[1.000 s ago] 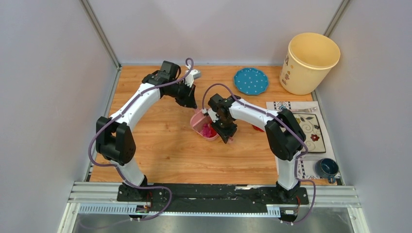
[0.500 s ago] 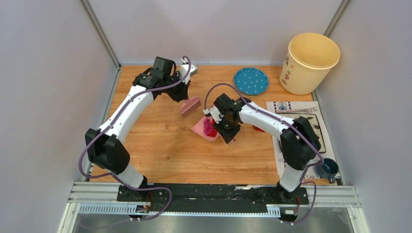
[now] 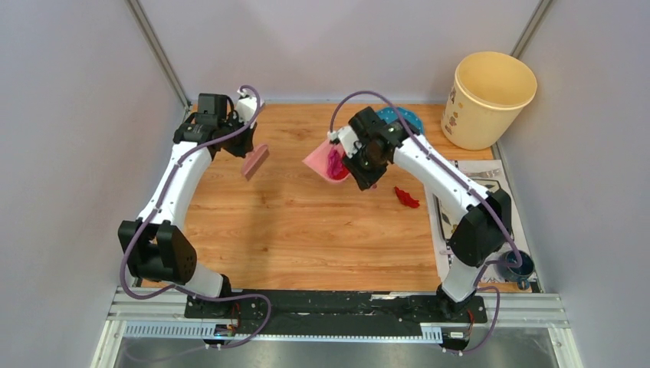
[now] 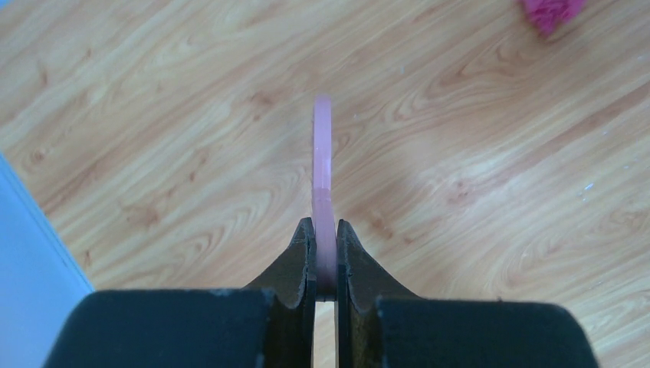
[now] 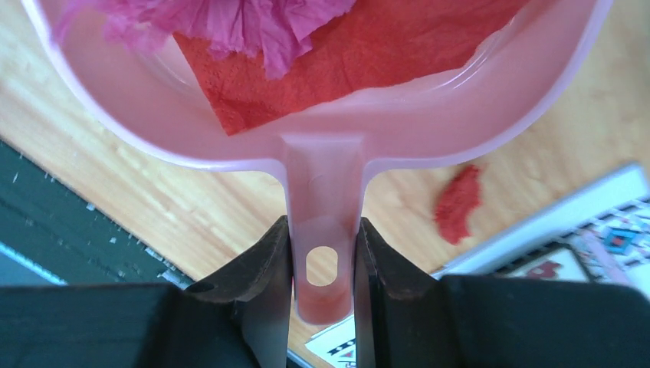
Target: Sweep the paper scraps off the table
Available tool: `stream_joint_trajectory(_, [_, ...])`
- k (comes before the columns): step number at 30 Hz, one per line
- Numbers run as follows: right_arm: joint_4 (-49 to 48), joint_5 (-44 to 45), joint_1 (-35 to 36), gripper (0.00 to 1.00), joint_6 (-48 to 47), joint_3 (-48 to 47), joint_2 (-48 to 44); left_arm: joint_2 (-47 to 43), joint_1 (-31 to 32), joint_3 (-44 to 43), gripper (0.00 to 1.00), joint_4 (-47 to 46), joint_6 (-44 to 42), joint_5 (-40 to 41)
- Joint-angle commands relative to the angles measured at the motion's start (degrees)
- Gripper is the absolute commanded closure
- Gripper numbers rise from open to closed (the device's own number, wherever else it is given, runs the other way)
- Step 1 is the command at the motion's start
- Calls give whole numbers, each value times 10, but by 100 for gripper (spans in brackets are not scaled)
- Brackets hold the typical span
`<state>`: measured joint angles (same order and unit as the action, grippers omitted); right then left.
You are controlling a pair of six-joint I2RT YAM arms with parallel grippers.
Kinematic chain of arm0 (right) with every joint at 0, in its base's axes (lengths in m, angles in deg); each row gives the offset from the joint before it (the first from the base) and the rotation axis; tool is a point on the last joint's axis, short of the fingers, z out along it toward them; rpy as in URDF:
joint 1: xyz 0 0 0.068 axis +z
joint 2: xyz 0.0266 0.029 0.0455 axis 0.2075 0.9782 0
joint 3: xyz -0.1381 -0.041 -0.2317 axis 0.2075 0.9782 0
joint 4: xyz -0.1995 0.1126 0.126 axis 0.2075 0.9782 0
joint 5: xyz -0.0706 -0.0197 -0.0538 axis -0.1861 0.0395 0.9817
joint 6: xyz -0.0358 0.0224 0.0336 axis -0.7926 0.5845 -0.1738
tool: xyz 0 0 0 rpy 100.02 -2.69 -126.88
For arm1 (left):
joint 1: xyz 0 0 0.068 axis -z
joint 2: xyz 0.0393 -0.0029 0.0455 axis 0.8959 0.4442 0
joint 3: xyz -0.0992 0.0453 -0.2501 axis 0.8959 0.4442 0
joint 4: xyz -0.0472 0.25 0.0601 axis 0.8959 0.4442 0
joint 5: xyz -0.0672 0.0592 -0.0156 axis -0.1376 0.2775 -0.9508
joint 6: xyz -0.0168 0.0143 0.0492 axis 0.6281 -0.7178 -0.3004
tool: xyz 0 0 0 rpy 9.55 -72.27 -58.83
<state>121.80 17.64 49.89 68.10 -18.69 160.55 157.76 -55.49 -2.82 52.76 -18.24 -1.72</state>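
Your left fingers (image 4: 325,234) are pinched almost completely shut on the thin pink brush (image 4: 323,157). Only its edge shows in the left wrist view, running straight out ahead of the fingertips. From above, the brush (image 3: 255,161) juts out just past those fingers over the bench (image 3: 306,238). It is held well clear of the wood. One magenta scrap (image 4: 552,11) lies on the bench well ahead of the left fingers and off to their right.

Your right fingers (image 5: 322,228) are partly closed, clamping the flat handle of the pale pink dustpan (image 5: 460,115) from both sides just beyond its hanging hole. The bowl opens directly ahead of the fingertips. Most of the paper scraps (image 5: 253,23) sit inside it: a crumpled magenta wad on the left, and a flat red sheet (image 5: 368,54) beside and partly under it. In the top view the dustpan (image 3: 316,159) sits tilted and looks raised off the bench.

One red scrap (image 5: 457,203) lies on the bare wood outside the dustpan, below its rim and to the right of the right fingers. It is close to the edge of the patterned placemat (image 5: 571,257).
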Motion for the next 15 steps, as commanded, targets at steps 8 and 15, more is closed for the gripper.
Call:
stream_joint_trajectory(8, [103, 81, -215, 100, 2, -336, 113, -67, -29, 93, 100, -16, -17, -26])
stream_joint_trajectory(15, [77, 167, -333, 100, -11, -522, 201, -62, -29, 100, 100, -10, -20, -34])
